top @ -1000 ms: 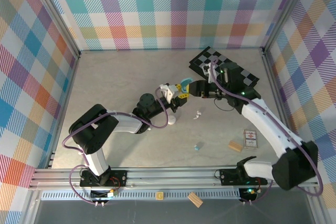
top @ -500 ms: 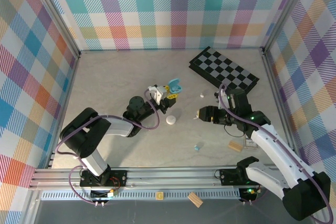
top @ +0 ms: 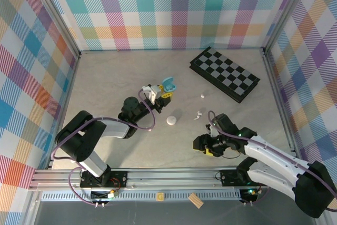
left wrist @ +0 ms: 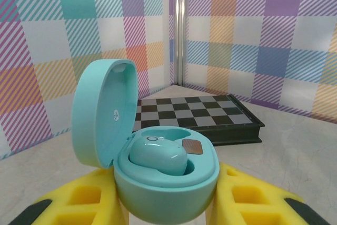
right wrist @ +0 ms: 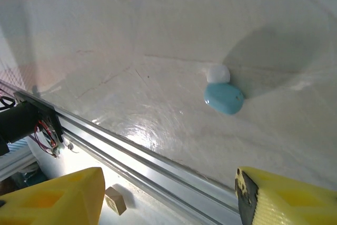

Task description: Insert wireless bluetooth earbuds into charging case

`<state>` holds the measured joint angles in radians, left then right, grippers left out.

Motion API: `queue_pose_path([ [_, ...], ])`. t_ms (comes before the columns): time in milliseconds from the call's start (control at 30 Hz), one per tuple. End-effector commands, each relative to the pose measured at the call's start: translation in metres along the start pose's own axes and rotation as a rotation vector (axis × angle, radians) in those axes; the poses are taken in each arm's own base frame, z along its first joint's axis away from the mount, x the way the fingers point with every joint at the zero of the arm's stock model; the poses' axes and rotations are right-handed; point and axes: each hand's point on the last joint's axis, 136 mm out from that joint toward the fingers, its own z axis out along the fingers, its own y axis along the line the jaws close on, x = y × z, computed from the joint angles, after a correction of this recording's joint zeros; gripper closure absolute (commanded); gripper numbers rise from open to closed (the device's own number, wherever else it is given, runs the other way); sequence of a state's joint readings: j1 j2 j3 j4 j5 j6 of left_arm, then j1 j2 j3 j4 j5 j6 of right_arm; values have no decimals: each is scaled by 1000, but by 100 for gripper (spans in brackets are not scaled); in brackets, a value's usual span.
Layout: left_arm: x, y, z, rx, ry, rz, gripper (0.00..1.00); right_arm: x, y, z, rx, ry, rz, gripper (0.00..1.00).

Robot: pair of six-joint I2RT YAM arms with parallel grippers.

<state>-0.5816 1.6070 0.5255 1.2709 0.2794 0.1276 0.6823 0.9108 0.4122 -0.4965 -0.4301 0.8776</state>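
Clamping open teal case [left wrist: 167, 180], bud [left wrist: 158, 157] inside: left fingers [left wrist: 250, 198]; right fingers [right wrist: 58, 196] wide.

Both arms were built of white tubular links between bulky black joints. A purple cable looped loosely along the left arm [top: 108, 129] and along the right arm [top: 274, 157]. The left gripper [top: 162, 92] and right gripper [top: 202, 148] wore yellow foam pads [left wrist: 79, 204], moulded with square pockets and tipped black. A green light [top: 249, 190] glowed at the right base.
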Motion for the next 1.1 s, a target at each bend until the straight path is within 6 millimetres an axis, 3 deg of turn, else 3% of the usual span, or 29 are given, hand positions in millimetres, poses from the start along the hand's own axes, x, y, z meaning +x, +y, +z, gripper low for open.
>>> queue_pose_path([
  [0,-24,-1,-3,19,-74,23,76,4,10,8,-73,24,75,34],
  [500,-32,-5,-8,29,-83,22,76,-20,3,35,-34,-23,112,38],
  [833,-34,-5,-13,25,-75,28,76,-56,8,24,-40,-144,80,39],
  [1067,-32,-4,-11,22,-65,32,76,-75,22,16,-76,-182,37,39],
])
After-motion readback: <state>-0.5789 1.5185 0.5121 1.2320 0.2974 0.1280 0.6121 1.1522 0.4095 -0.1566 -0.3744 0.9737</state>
